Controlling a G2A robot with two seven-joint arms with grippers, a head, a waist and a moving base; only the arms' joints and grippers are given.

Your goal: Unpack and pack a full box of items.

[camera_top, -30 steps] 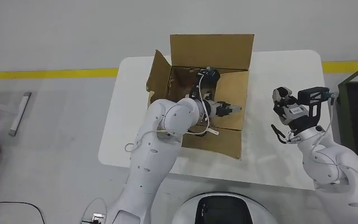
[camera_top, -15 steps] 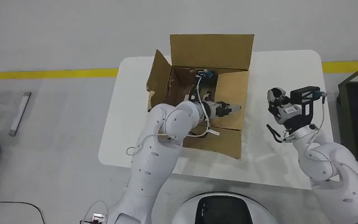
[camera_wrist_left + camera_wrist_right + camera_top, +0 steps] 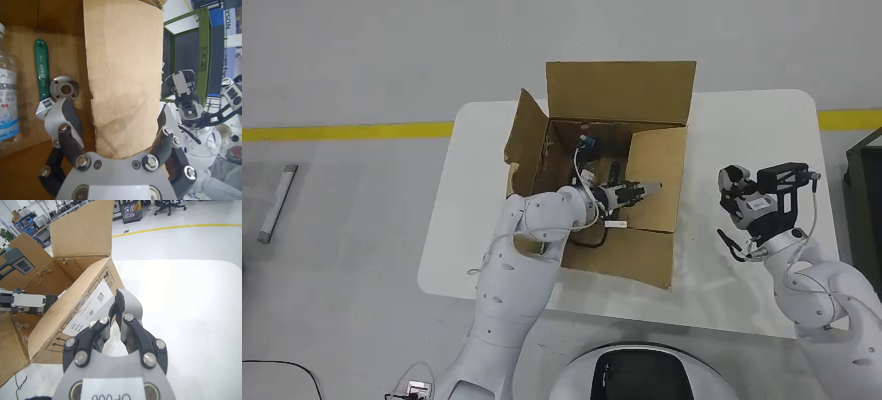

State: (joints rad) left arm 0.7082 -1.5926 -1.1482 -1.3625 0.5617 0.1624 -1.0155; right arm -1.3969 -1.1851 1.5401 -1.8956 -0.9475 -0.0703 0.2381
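Left tool (image 3: 113, 106) spread wide, astride box flap (image 3: 122, 66) — one finger (image 3: 64, 117) partly hides wrench (image 3: 40, 62) head, flange (image 3: 63, 90) just past it; bottle (image 3: 7, 94) cut off. Right tool (image 3: 118, 306) pinched closed over desk (image 3: 179, 304).

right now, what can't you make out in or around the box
- Bottle: left wrist view, cut off by the frame edge.
- Wrench head: left wrist view, partly behind one open jaw of the left gripper.
- Box floor: top view, mostly covered by the left arm; right wrist view, blocked by the box wall.
- Label print: right wrist view, too small.
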